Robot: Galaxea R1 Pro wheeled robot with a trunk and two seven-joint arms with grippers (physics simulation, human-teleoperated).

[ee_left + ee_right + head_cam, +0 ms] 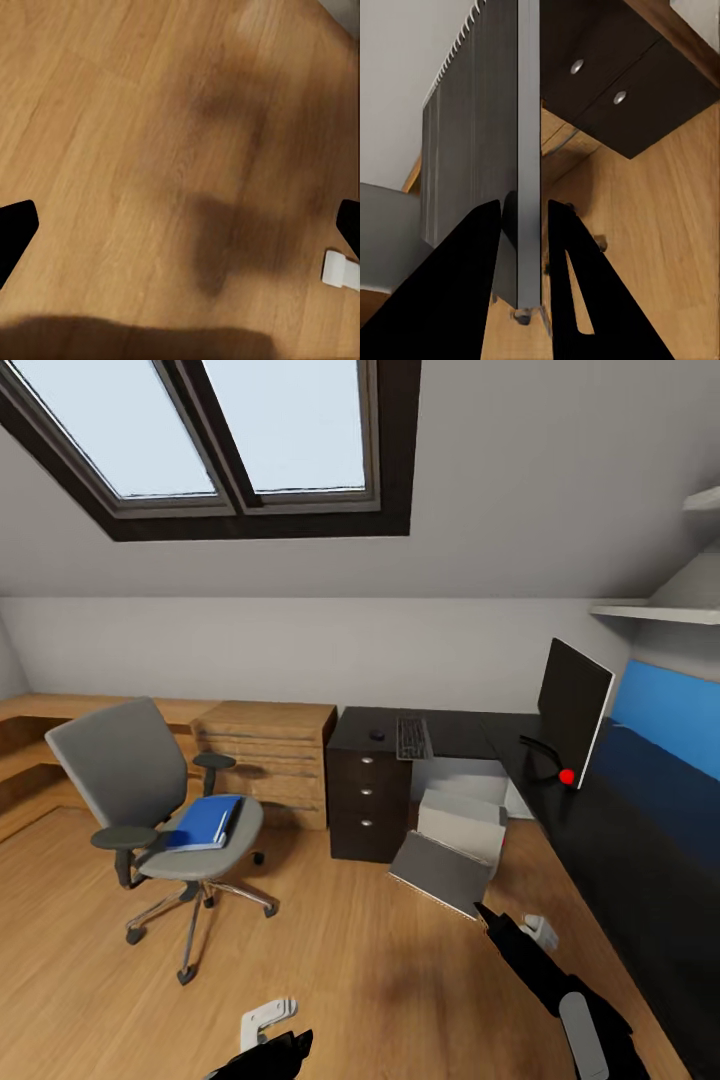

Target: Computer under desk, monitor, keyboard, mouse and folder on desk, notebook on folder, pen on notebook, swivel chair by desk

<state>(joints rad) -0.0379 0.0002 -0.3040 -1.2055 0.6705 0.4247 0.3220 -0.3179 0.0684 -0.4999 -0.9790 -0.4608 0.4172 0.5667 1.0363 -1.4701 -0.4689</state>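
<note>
Thin dark-grey notebook [472,172] with a pale edge was clamped upright between the closed-in fingers of the right gripper [526,206], above the wooden plank floor [330,960] in front of the light grey boxy computer [462,815], which stood beneath the glossy black L-shaped desk [620,840]. The desk carried the black flat monitor [575,710], slim keyboard [412,738] and small black mouse [377,735]. The bright blue folder [205,822] lay on the grey swivel chair [110,760], well apart across open floor. The left gripper [180,225] hung over bare floor, fingers spread wide.
</note>
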